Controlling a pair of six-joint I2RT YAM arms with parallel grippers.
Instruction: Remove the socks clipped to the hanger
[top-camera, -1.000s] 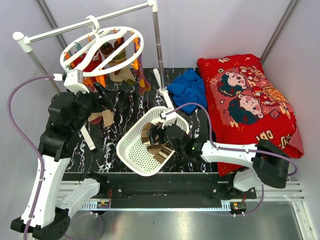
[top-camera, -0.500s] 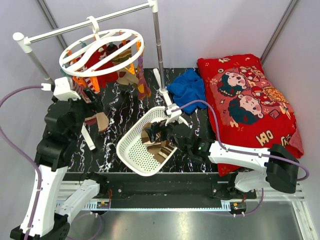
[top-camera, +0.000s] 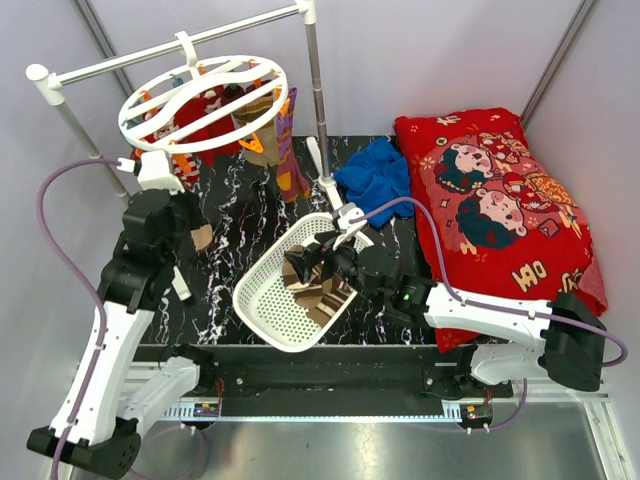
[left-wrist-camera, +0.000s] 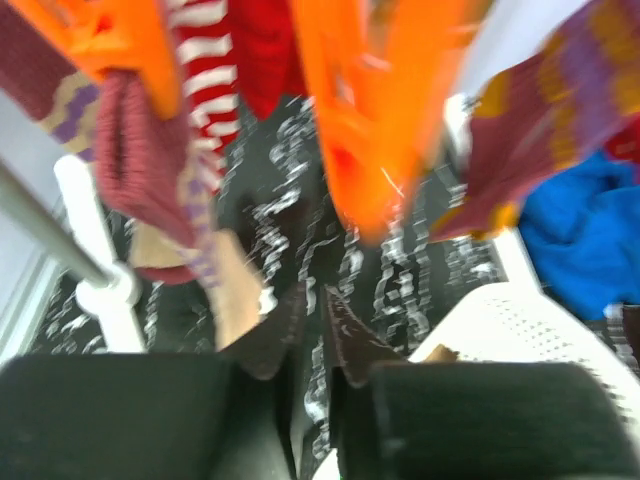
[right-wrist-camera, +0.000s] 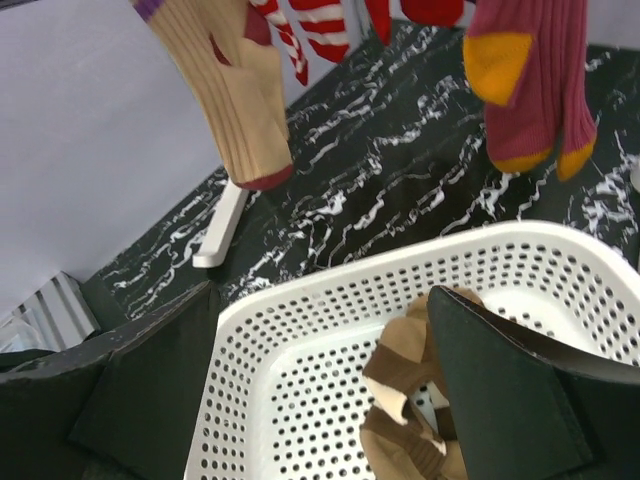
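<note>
So the hanger (top-camera: 285, 88) was hung by its hook from the rack (top-camera: 120, 62) over the far left corner of the counter (top-camera: 240, 215), with a bunch of socks (top-camera: 205, 125) clipped around the rim. A tan sock (right-wrist-camera: 235, 100) with a maroon toe and a maroon sock (right-wrist-camera: 535, 90) with orange patches were seen dangling above the marbled top, well clear of it.

The left gripper (left-wrist-camera: 310, 345) was held right under the hanger, near the left edge. Its fingers were brought nearly together with only a thin slit between them. The wrist shot was too blurry, so it couldn't be told whether anything was pinched. A big orange clip (left-wrist-camera: 370, 130) was caught just above them.

The right gripper (right-wrist-camera: 320, 370) was being raised over the white basket (right-wrist-camera: 330, 290), around the middle of the counter toward the near edge, fingers spread wide and nothing held. A few brown and tan socks were piled inside the basket under it.

A blue cloth (top-camera: 375, 175) was left by the far edge, and a red pillow (top-camera: 490, 200) along the right edge.
</note>
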